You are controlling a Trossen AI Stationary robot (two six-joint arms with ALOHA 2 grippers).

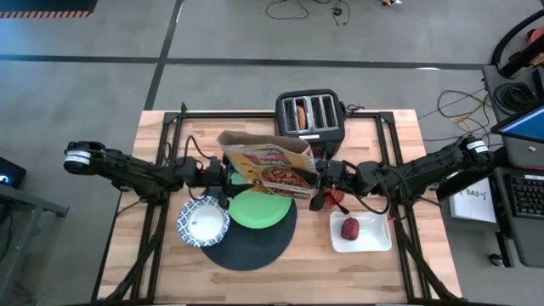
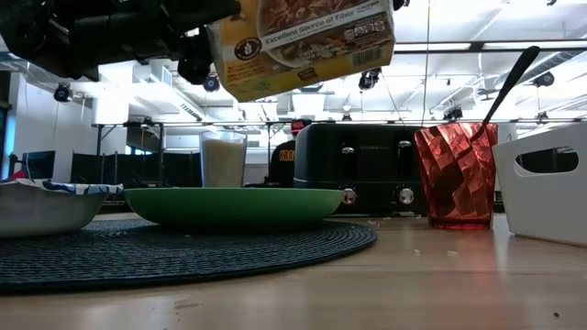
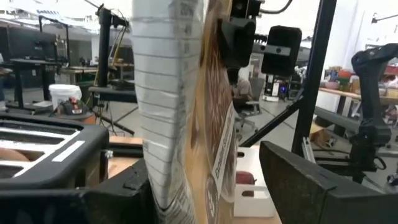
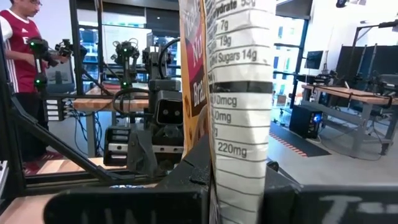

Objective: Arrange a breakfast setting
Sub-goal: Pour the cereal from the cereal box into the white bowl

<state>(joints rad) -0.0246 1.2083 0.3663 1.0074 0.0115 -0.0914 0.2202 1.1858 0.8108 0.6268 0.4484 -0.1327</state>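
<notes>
pincers flank a cereal box [image 1: 270, 164] held above the green plate [image 1: 258, 209]: right pincer [image 1: 320, 177] clamps its edge, left pincer [image 1: 223, 173] stands wide beside it. the box's long axis runs up-down and hides the fingertips. the spoon handle [image 2: 507, 81] leans out of the red cup [image 2: 454, 175].

Both arms are dark, nearly black, built of jointed segments with black cables looping along them (thickest near the wrists). The left arm [image 1: 127, 170] and the right arm [image 1: 425, 172] each carry a white band with small markings near the outer end.
</notes>
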